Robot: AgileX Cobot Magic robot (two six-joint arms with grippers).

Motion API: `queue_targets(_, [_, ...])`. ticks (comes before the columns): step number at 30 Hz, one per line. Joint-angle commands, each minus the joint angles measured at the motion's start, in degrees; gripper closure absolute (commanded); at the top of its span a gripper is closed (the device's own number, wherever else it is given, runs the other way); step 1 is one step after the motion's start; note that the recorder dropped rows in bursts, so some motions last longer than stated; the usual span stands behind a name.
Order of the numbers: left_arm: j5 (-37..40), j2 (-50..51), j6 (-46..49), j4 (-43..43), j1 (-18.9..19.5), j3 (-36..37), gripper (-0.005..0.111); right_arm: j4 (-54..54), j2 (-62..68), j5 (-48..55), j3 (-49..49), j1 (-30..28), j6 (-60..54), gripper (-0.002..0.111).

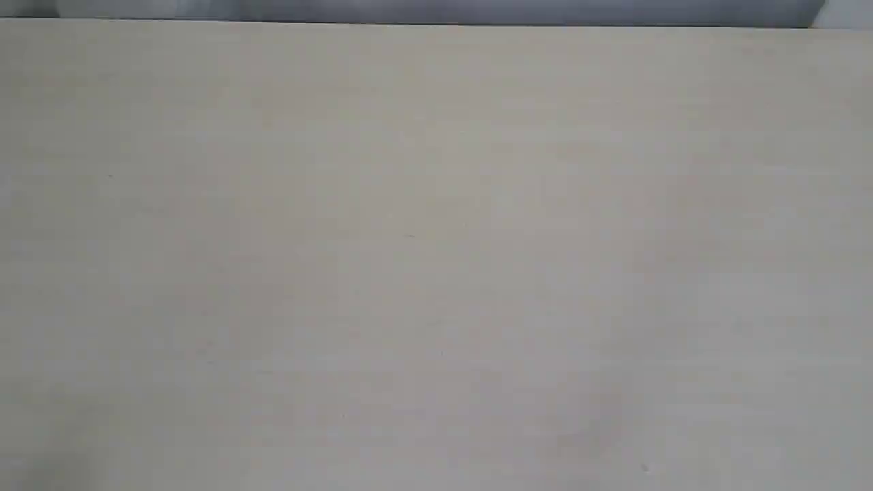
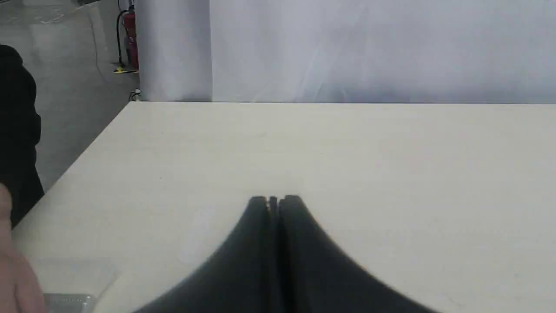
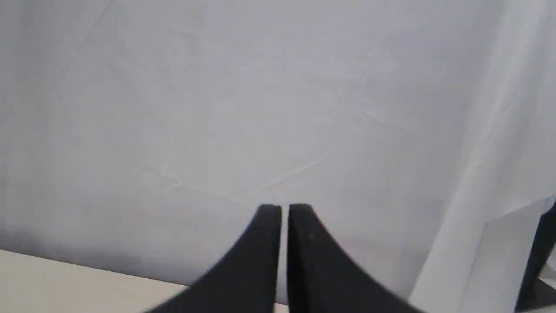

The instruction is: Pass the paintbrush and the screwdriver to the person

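Neither gripper shows in the exterior view, only the bare pale table (image 1: 436, 259). In the left wrist view my left gripper (image 2: 274, 201) hovers over the table with its black fingers pressed together and nothing held. At that picture's corner lies what looks like the paintbrush (image 2: 69, 300): a silver ferrule with pale bristles, mostly cut off. The person's bare hand (image 2: 15, 274) is blurred right beside it. My right gripper (image 3: 284, 209) points at a white backdrop past the table edge, fingers a narrow slit apart and empty. The screwdriver is out of view.
A white curtain (image 2: 347, 48) hangs behind the table's far edge (image 2: 339, 103). The person's black sleeve (image 2: 17, 130) stands at the table's side. A red fire extinguisher (image 2: 131, 39) is on the floor beyond. A dark stand (image 3: 538, 265) sits beside the curtain.
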Motion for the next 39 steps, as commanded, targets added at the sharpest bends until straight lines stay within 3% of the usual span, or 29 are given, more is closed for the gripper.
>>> queue_targets(1, [-0.46, -0.14, -0.12, -0.24, -0.32, 0.12, 0.107, 1.83, -4.58, -9.75, 9.6, -3.81, 0.29, 0.104])
queue_targets(6, [-0.46, -0.14, -0.12, -0.24, -0.32, 0.12, 0.107, 3.87, -11.34, -14.63, 22.01, -6.71, 0.29, 0.104])
queue_targets(14, [-0.46, -0.14, -0.12, -0.24, -0.32, 0.12, 0.107, 5.09, -18.31, -14.1, 31.43, -7.21, 0.29, 0.104])
queue_targets(39, [-0.64, -0.14, -0.12, -0.04, -0.32, 0.12, 0.107, 6.41, -19.26, -12.42, 31.85, -9.57, 1.18, 0.104])
